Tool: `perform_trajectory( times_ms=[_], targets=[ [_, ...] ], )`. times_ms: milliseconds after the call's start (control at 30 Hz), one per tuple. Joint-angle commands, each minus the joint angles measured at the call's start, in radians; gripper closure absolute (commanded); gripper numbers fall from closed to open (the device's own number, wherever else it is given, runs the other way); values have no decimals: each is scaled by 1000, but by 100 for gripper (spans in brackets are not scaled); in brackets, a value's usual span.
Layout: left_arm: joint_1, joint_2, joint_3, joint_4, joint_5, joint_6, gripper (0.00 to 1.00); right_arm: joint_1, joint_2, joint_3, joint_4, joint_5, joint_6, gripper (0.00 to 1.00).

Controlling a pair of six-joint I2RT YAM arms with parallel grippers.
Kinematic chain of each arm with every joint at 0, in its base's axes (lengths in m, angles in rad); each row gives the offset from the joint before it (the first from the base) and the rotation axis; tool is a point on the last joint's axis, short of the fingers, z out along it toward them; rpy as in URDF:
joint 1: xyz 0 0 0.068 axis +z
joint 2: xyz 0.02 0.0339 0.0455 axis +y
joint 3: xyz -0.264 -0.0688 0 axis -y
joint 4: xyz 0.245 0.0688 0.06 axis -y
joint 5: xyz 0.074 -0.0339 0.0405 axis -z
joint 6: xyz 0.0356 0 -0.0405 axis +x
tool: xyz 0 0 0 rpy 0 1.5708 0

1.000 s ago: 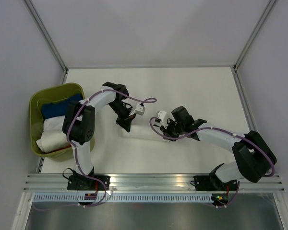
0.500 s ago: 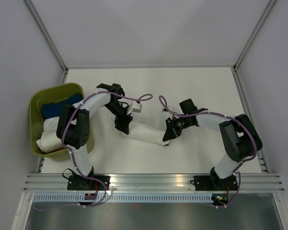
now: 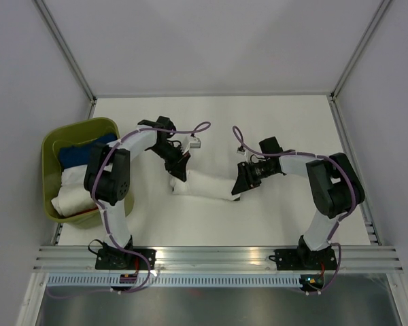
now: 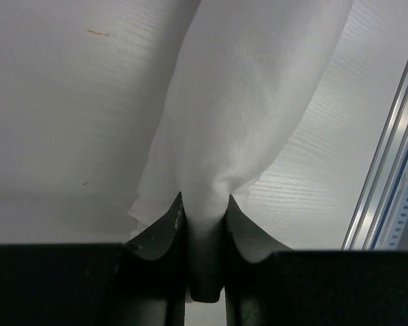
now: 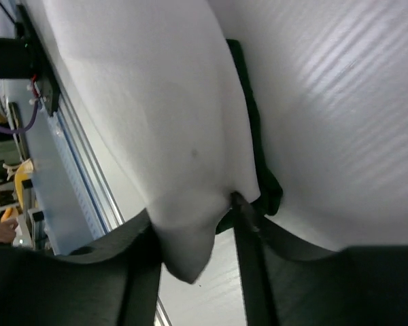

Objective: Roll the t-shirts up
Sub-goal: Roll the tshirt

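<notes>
1. The white t-shirt (image 3: 205, 185) lies on the table (image 3: 279, 122) as a long, narrow, gathered band. It is well to the right of the green basket (image 3: 49, 146) and level with the basket's middle.
2. The left gripper (image 3: 177, 180) sits on the end of the band nearer the basket. In its wrist view the left gripper (image 4: 204, 227) is pinched hard on a gathered fold of the shirt. The two fingers are almost together, with only the squeezed cloth between them.
3. From that pinch the cloth fans out wider and runs away across the table, clear of the basket.
4. The right gripper (image 3: 241, 185) is at the end of the band farther from the basket. In its wrist view the right gripper (image 5: 190, 255) is opening around a thick wad of the same cloth, so its fingers stand apart, loosely around it.
5. A dark strip (image 5: 255, 136) shows along one edge of the cloth in the right wrist view. It may be print on the shirt, but the view is too close to tell.
6. Inside the basket a blue bundle (image 3: 78, 153) lies toward the far wall. White bundles (image 3: 73, 197) lie beside it toward the near wall.
7. A metal rail (image 3: 217, 257) runs along the front of the table, starting below the basket's near corner.
</notes>
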Motion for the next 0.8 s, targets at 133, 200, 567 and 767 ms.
perform_trajectory(
  times_ms=[133,200,567,767],
  targets=[
    [11,59,23,-32,-33,32,59,-15,-180,-22,138,99,72,38],
    [11,59,34,-53,-34,88,53,-15,-145,-13,147,101,119,38],
    [11,-142,28,-14,-36,409,0,-26,44,69,180,47,328,97],
    [-113,-320,-101,289,-131,371,0,-58,104,122,121,61,462,99]
  ],
)
